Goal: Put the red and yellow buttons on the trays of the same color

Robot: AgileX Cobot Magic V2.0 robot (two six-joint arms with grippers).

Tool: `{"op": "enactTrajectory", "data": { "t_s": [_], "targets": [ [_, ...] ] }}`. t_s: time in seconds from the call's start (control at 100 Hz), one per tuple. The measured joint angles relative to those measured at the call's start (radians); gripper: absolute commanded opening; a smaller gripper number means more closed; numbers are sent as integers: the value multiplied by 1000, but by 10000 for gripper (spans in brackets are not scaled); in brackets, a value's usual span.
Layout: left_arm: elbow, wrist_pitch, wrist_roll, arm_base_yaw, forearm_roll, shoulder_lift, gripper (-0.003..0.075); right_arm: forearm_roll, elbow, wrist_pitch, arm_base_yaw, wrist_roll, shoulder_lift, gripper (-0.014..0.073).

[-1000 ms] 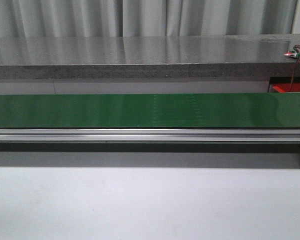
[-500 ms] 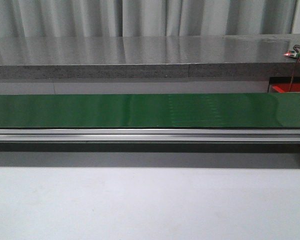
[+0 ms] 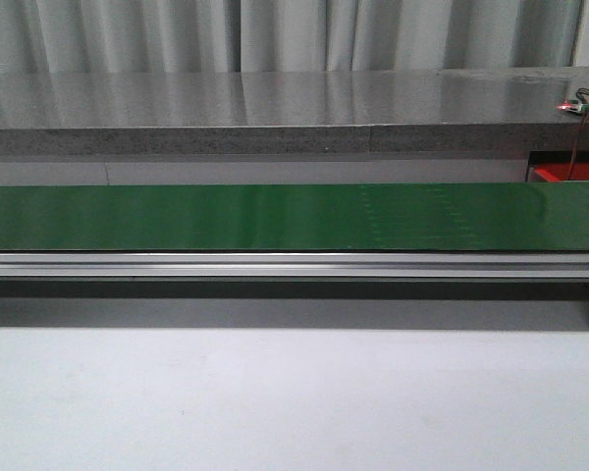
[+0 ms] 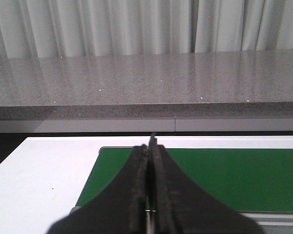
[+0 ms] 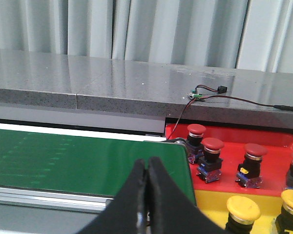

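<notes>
left gripper (image 4: 149, 146): jaws closed, empty | right gripper (image 5: 147, 168): jaws closed, empty

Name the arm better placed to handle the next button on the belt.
Right, likely. Its shut end effector hangs at the belt end beside the red tray and yellow tray. The left end effector sits at the far end. No button rides the belt now.
</notes>
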Motion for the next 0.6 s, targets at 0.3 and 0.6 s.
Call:
{"op": "enactTrajectory", "data": {
  "t_s": [0.3, 0.6],
  "targets": [
    [157, -13, 0, -35, -6, -164, -20, 0, 0, -2, 0, 0, 0, -74],
    [228, -51, 0, -47, -14, -171, -20, 0, 0, -2, 0, 0, 0, -74]
  ]
}}
